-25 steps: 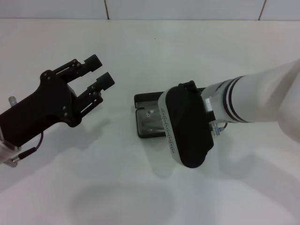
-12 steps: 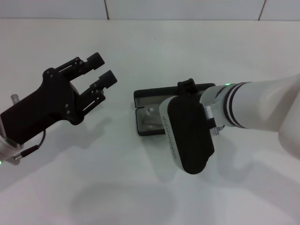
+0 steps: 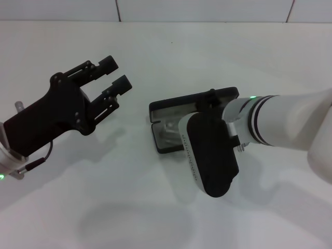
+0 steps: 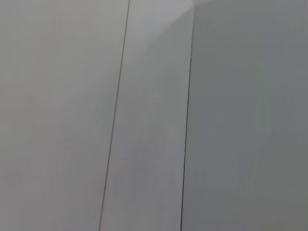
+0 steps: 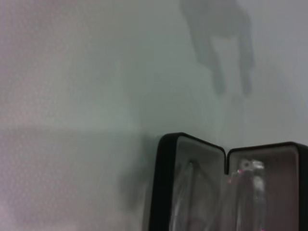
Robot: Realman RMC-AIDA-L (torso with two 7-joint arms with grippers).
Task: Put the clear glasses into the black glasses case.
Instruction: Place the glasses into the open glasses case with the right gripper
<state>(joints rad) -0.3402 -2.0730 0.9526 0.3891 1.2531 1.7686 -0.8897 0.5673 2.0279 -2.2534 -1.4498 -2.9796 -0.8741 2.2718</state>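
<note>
The black glasses case (image 3: 175, 106) lies open at the table's middle, its lid tilted up at the far side. The clear glasses (image 3: 168, 128) lie inside on the grey lining. In the right wrist view the glasses (image 5: 250, 190) show across both halves of the case (image 5: 162, 183). My right gripper (image 3: 209, 97) is at the lid's far edge, mostly hidden behind the wrist housing (image 3: 210, 153), which covers the case's right part. My left gripper (image 3: 116, 73) hangs open and holds nothing, raised well to the left of the case.
The white table (image 3: 129, 207) runs to a tiled wall (image 3: 207, 9) at the back. The left wrist view shows only wall tiles (image 4: 144, 120). My right forearm (image 3: 290, 124) crosses in from the right edge.
The case lid has tipped up higher and its far edge shows farther back. My right wrist has shifted slightly right and toward me. The left gripper has crept slightly right.
</note>
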